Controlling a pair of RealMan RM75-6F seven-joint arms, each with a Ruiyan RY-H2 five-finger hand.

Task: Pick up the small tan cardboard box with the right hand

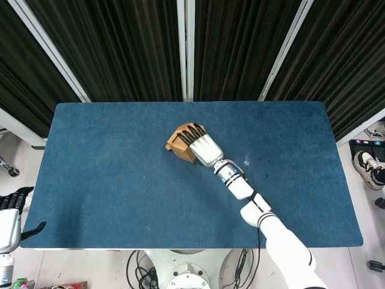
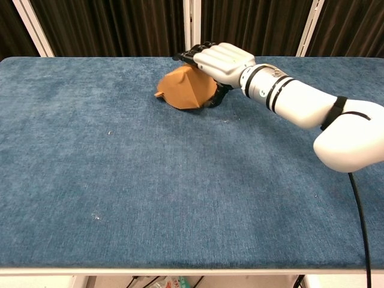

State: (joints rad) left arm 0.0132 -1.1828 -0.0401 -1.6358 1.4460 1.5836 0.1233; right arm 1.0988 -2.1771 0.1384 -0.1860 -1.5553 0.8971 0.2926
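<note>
Counter [image 1: 108, 180] blue, carpeted. Left hand [image 1: 11, 214] idle off 8 o'clock corner, fingers apart, nothing held. Tan cardboard box [image 2: 183, 90] sat just past centre toward 12 o'clock. Right hand [image 2: 219, 60] draped over its top, thumb at near side; firm grip not confirmed. Box likely light, thin-walled, crushable: take across opposite faces, gently.

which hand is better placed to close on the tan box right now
Right. The right hand already lies over the tan box, fingers draped across it; the left hand sits off the table's near-left corner.

Right hand [image 2: 223, 62] laid over tan cardboard box [image 2: 183, 91] (tilted), blue table [image 2: 150, 180]
</note>
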